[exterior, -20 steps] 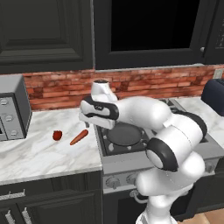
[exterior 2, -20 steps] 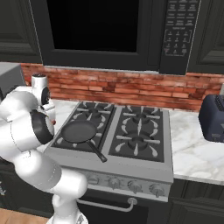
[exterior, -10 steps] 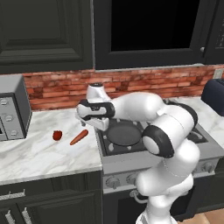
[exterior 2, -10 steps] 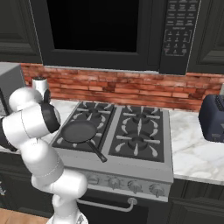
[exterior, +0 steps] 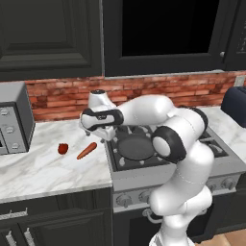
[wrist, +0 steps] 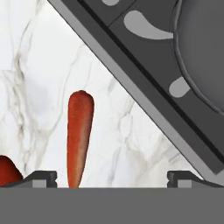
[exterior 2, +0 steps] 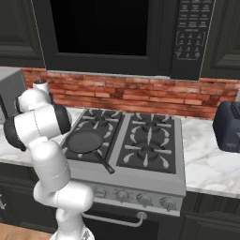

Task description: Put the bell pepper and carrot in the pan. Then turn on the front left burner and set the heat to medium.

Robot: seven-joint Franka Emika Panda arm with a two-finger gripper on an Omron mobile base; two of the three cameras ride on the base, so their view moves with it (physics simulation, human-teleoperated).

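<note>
The orange carrot (exterior: 87, 150) lies on the marble counter left of the stove, with the small red bell pepper (exterior: 62, 149) a little further left. My gripper (exterior: 102, 136) hangs open above the counter between the carrot and the stove's edge. In the hand view the carrot (wrist: 80, 135) runs upward just inside the left fingertip (wrist: 41, 177). The bell pepper (wrist: 8, 173) peeks in at the lower left and my gripper (wrist: 112, 179) holds nothing. The dark pan (exterior 2: 84, 139) sits on the front left burner, whose grate (exterior 2: 108, 145) shows beside it; its handle points toward the stove's front.
A grey appliance (exterior: 14, 120) stands on the counter at the far left. A dark toaster (exterior 2: 227, 124) sits right of the stove. The stove knobs (exterior 2: 122, 197) line its front panel. A brick wall backs the counter.
The arm has swung left and slightly down, carrying the hand from over the stove's left edge toward the carrot. The jaws have stayed open. Carrot, pepper and pan have not moved.
</note>
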